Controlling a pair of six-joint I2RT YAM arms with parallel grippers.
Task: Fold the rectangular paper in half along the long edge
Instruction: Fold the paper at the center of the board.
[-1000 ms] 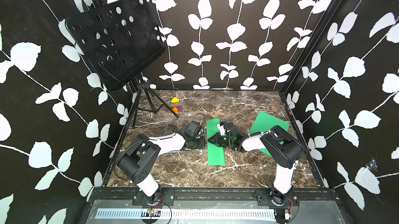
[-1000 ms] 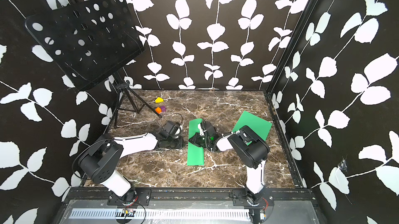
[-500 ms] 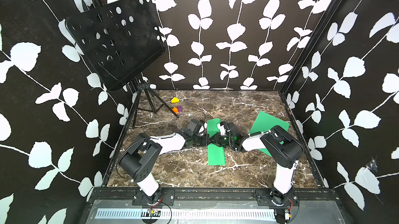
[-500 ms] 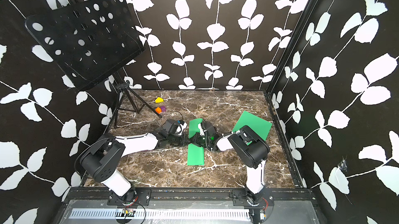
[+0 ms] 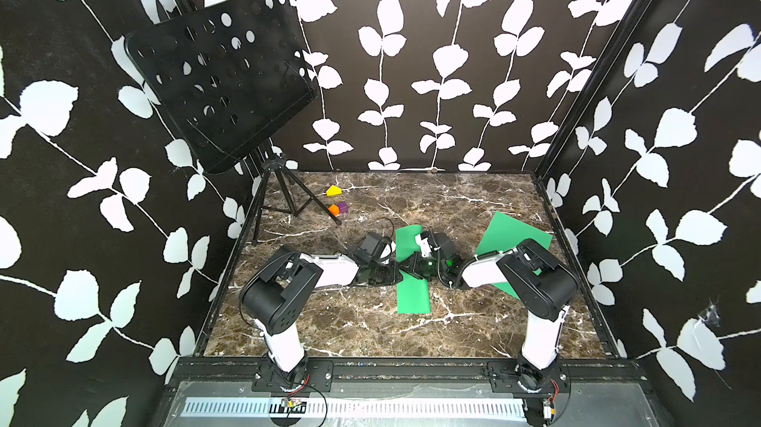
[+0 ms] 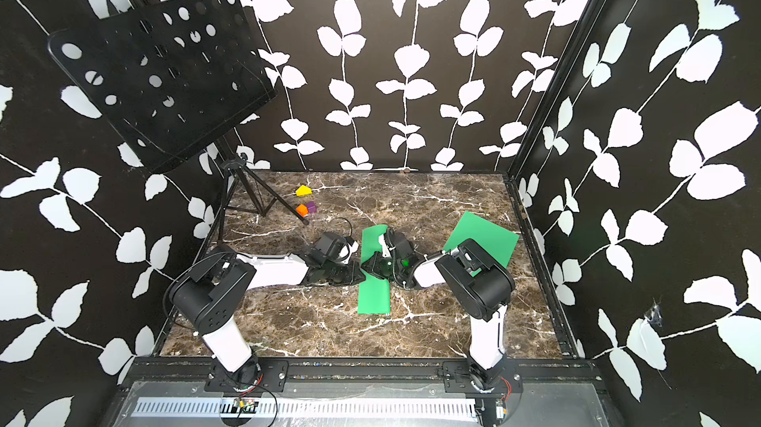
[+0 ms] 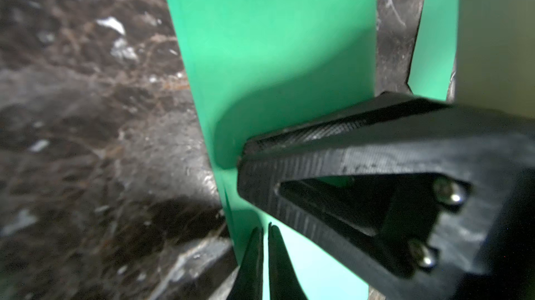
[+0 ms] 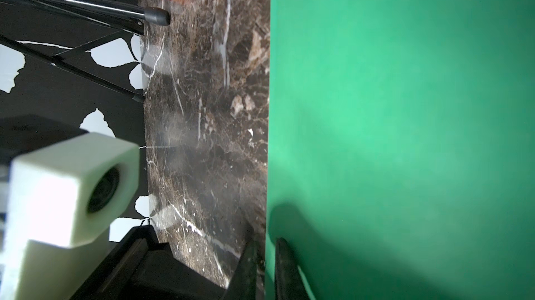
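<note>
Midway across the counter (image 5: 350,322), the green paper (image 5: 413,295) lies already doubled into a narrow strip running 12 to 6 o'clock. Reaching in from 3 o'clock, the right claw (image 8: 265,258) is clenched on the strip's 9 o'clock long edge. The left claw (image 7: 265,252) has its jaws almost together at that same edge; whether paper sits between them I cannot tell. Thin, light and floppy, the paper probably springs open and slides on the polished marble, so pinch the layered edge and press the crease flat. A spare green sheet (image 5: 510,235) lies toward 2 o'clock.
</note>
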